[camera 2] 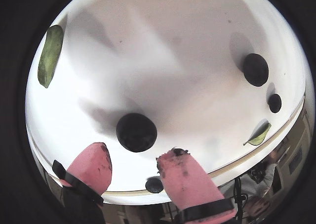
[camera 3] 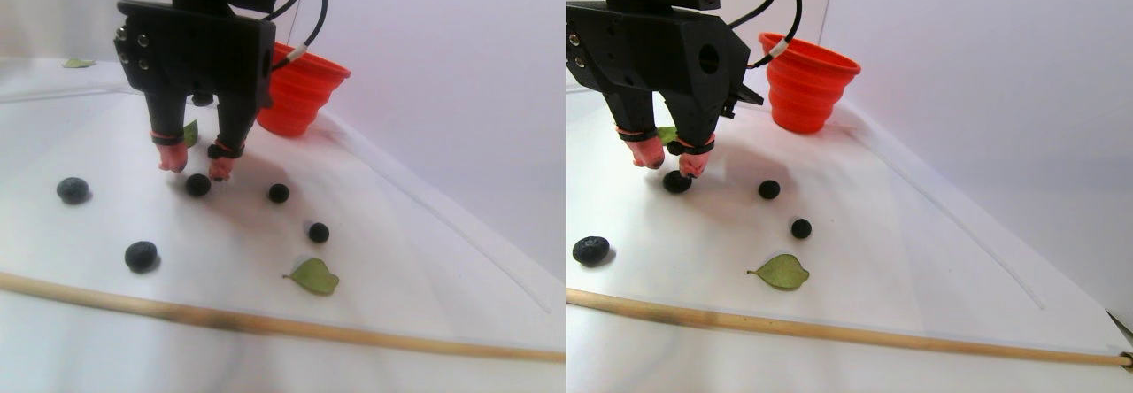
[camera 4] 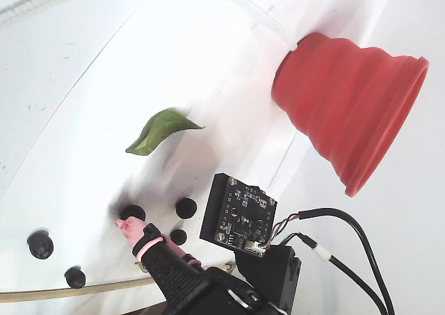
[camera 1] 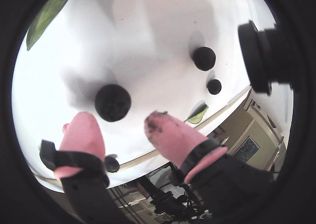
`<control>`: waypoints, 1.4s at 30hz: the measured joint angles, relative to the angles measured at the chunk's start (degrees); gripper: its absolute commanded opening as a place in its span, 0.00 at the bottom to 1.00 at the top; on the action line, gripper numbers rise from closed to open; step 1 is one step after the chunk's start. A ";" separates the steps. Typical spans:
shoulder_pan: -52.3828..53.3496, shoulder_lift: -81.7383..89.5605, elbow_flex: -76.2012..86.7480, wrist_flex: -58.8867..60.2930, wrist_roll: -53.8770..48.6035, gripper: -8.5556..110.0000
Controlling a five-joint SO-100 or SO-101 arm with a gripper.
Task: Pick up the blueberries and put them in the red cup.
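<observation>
My gripper [camera 1: 118,117] is open, its two pink-tipped fingers [camera 2: 96,159] spread with nothing between them. One of the blueberries [camera 1: 112,102] lies on the white table just ahead of the gap, seen too in the other wrist view [camera 2: 136,132]. In the stereo pair view the gripper [camera 3: 196,167] hangs just above that berry [camera 3: 197,185]. More blueberries [camera 3: 279,193] [camera 3: 319,232] [camera 3: 73,189] lie scattered around. The red cup [camera 3: 301,92] stands upright behind the arm; the fixed view shows its ribbed walls [camera 4: 348,106].
A thin wooden stick [camera 3: 265,324] runs along the table's front. A green leaf [camera 3: 314,276] lies near it and another leaf [camera 4: 161,131] further back. A camera board [camera 4: 240,214] and cables ride on the arm. A white wall stands to the right.
</observation>
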 measured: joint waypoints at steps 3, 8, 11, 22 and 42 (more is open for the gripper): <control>0.00 -1.05 0.00 -0.70 0.00 0.23; 0.00 -2.99 -0.09 -2.37 0.00 0.23; 0.00 -4.57 -0.09 -3.60 0.00 0.23; 0.00 -7.82 -0.44 -7.21 0.00 0.23; 0.00 -9.84 -1.23 -11.07 0.09 0.20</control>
